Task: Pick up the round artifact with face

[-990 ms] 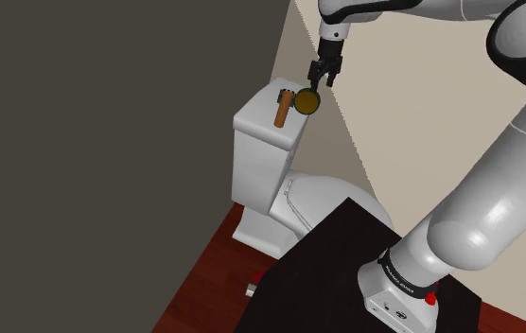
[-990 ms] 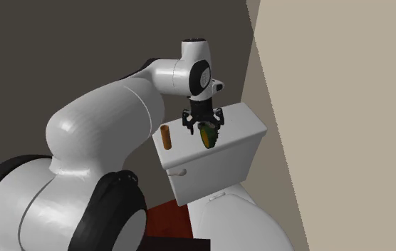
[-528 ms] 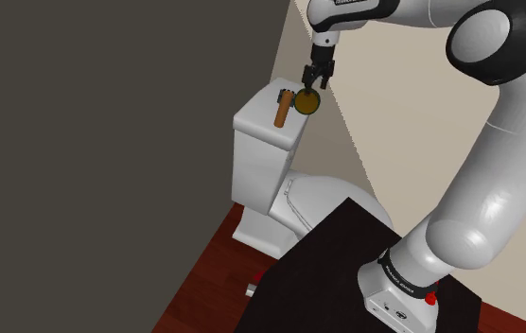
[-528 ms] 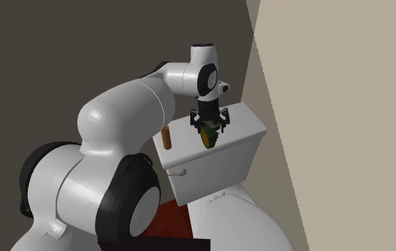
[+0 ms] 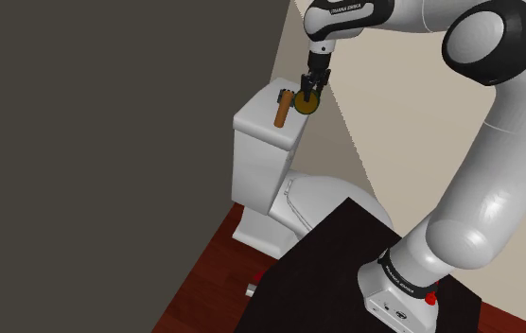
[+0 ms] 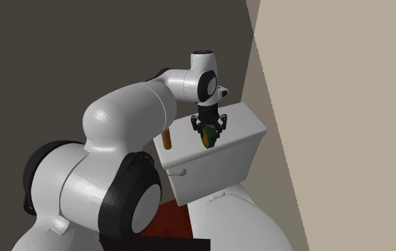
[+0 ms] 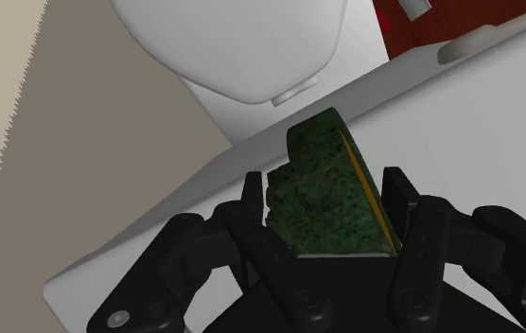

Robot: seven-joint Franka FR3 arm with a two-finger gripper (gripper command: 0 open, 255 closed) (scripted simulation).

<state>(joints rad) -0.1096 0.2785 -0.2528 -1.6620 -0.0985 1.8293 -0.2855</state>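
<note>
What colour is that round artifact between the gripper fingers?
Mottled dark green with a thin orange stripe; the round artifact shows best in the wrist view.

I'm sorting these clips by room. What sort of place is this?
Most likely a bathroom: a white toilet tank and bowl stand over a dark red floor. The gripper clasps a green round artifact over the tank.

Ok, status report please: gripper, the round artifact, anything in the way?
Gripper shut on green disc. Disc on edge on toilet tank. Brown cylinder stands apart, not blocking.
</note>
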